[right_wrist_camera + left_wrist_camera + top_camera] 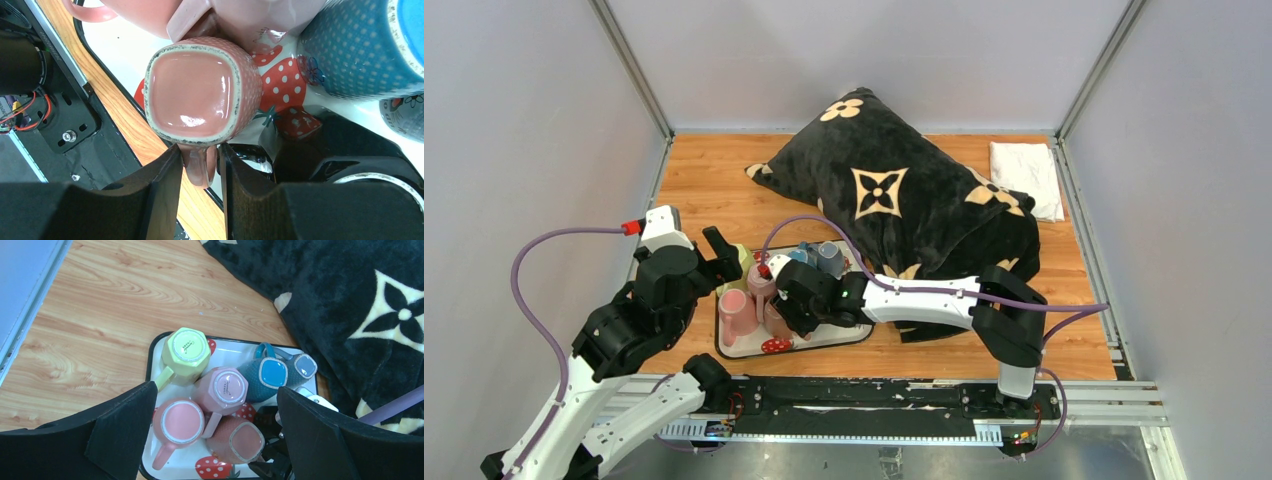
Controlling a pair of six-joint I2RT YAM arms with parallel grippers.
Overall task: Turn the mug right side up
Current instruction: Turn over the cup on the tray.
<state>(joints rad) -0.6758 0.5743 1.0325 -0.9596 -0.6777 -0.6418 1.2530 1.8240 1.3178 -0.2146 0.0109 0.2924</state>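
A pink dotted mug with a square base [192, 90] stands bottom up at the front of the strawberry-print tray [227, 342]. It also shows in the left wrist view [245, 441] and the top view [776, 322]. My right gripper [200, 160] is closing on the mug's handle, which sticks out over the tray's near rim. In the top view the right gripper [786, 315] sits low over the tray. My left gripper [216, 392] is open and empty, hovering above the tray's mugs, and shows at the tray's left in the top view [724, 262].
Other bottom-up mugs crowd the tray: yellow-green [186, 352], pale pink hexagonal [227, 387], round pink [177, 422], blue dotted [270, 375], grey-blue [303, 366]. A black flowered pillow [894, 190] lies behind the tray. A white cloth [1027, 175] lies at the back right.
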